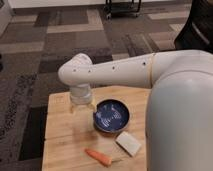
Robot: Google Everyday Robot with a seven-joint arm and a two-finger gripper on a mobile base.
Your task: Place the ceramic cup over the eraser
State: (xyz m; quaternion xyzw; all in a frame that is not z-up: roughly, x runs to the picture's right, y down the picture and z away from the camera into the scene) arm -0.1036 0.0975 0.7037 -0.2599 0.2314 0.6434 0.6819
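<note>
My arm reaches in from the right, and its white wrist hangs over the back left part of the wooden table. My gripper points straight down there, just left of the dark blue patterned plate. The pale form at the gripper's lower end blends with the arm, so I cannot make out the ceramic cup as a separate thing. The eraser is the pale white block in front of the plate on the right.
The eraser, a pale white rectangular slab, lies in front of the plate on the right. An orange carrot lies near the front edge. My white body covers the table's right side. Patterned carpet surrounds the table, and a dark cart stands at the far back.
</note>
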